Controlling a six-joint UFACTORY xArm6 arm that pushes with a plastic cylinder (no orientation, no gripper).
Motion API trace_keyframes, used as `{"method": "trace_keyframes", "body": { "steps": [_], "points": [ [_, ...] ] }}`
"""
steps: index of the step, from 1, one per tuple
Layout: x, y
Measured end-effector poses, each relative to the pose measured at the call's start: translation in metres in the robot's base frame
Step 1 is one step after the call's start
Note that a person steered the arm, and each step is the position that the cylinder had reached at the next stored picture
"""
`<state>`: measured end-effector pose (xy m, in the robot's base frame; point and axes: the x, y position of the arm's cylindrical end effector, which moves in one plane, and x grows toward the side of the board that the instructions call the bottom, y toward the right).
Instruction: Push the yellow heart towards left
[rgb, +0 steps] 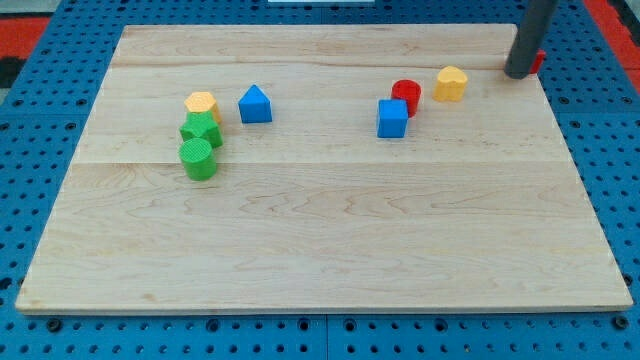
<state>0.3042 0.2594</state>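
Yellow heart (451, 83) sat on desk (320, 260), just right of red cylinder (406, 95), blue cube (392, 118) nearby. My tip (519, 74) stood right of heart, apart, no contact. No hand fitted. Prob light, rigid, slides easy; push its right face, centred.

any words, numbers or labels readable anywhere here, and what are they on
None: no text, number or logo shows anywhere in the camera view.
The wooden board is plain wood grain.
The yellow heart, red cylinder and blue cube carry no markings.
My tip, at the view's right of the yellow heart, is unmarked.
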Motion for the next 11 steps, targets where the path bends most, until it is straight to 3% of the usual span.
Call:
{"method": "trace_keyframes", "body": {
  "steps": [3, 6, 9, 11],
  "points": [
    [0.007, -0.086],
    [0.031, -0.102],
    [-0.007, -0.137],
    [-0.006, -0.154]
  ]
}}
